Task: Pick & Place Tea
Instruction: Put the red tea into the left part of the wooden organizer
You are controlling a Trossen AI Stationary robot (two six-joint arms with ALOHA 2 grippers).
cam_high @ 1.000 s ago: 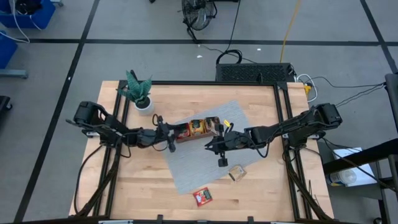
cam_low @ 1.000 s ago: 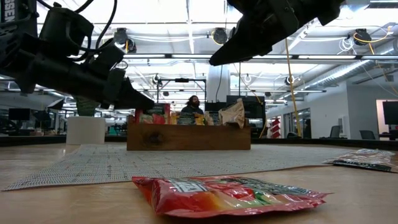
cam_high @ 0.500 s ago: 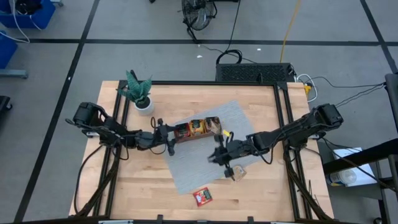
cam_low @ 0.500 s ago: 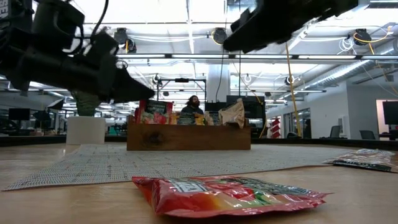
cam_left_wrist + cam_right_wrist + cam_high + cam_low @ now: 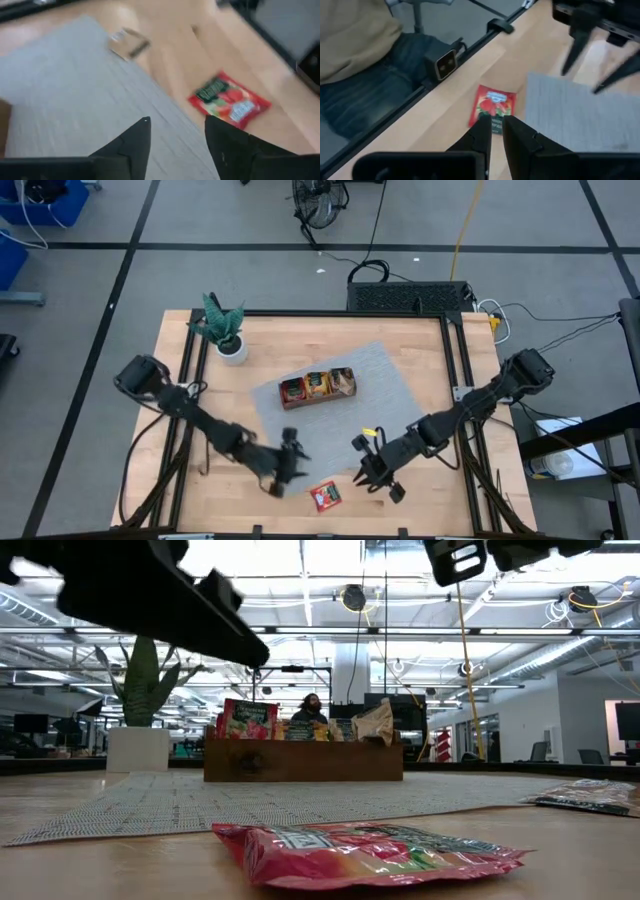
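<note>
Near the table's front edge I've got my left hand (image 5: 287, 467) open beside the red tea sachet (image 5: 325, 496) lying flat there, right hand (image 5: 372, 477) shut and empty, so it's the reach-in; next I must drop squarely over it and pinch.

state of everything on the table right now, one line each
left gripper: jaws open, empty, above the mat's near edge
right gripper: jaws shut, empty, above the table's front
red sachet: flat on bare wood, not held
pale sachet: flat on wood beside the mat
tray: on the mat, sachets standing in it
mat: flat, skewed
plant: upright
</note>
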